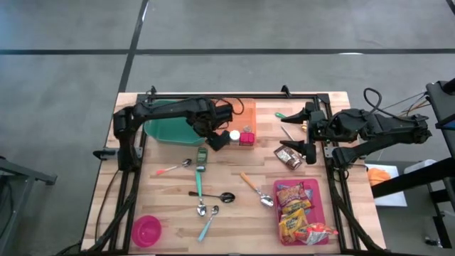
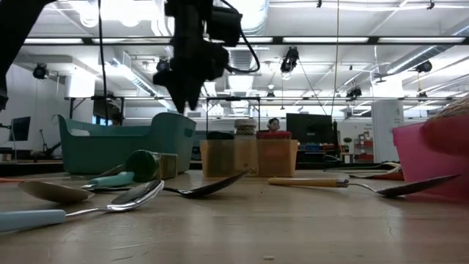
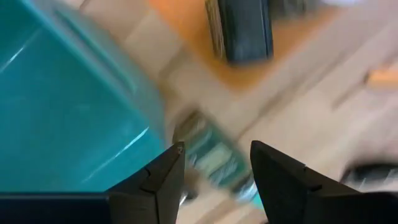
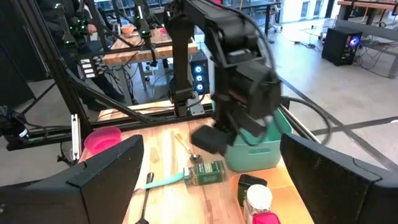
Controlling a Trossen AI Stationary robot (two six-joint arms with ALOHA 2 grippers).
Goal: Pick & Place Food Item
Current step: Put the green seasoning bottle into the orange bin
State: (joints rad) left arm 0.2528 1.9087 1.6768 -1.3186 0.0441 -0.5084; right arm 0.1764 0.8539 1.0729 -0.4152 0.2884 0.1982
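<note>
Nothing had been picked yet: the left gripper [image 3: 214,177] hung above the small green spice jar [image 1: 202,153], fingers parted and empty, beside the teal bin [image 1: 165,129]; grasping and placing remained; the right gripper [image 1: 295,133] waited wide open

bright ceiling lights glare; left wrist view motion-blurred

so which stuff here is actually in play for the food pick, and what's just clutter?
In play:
- left gripper, above the table
- green spice jar beside it
- teal bin next to it

Clutter:
- spoons
- pink bowl
- pink tray of snack packets
- orange container
- right gripper, open, waiting at the right
</note>
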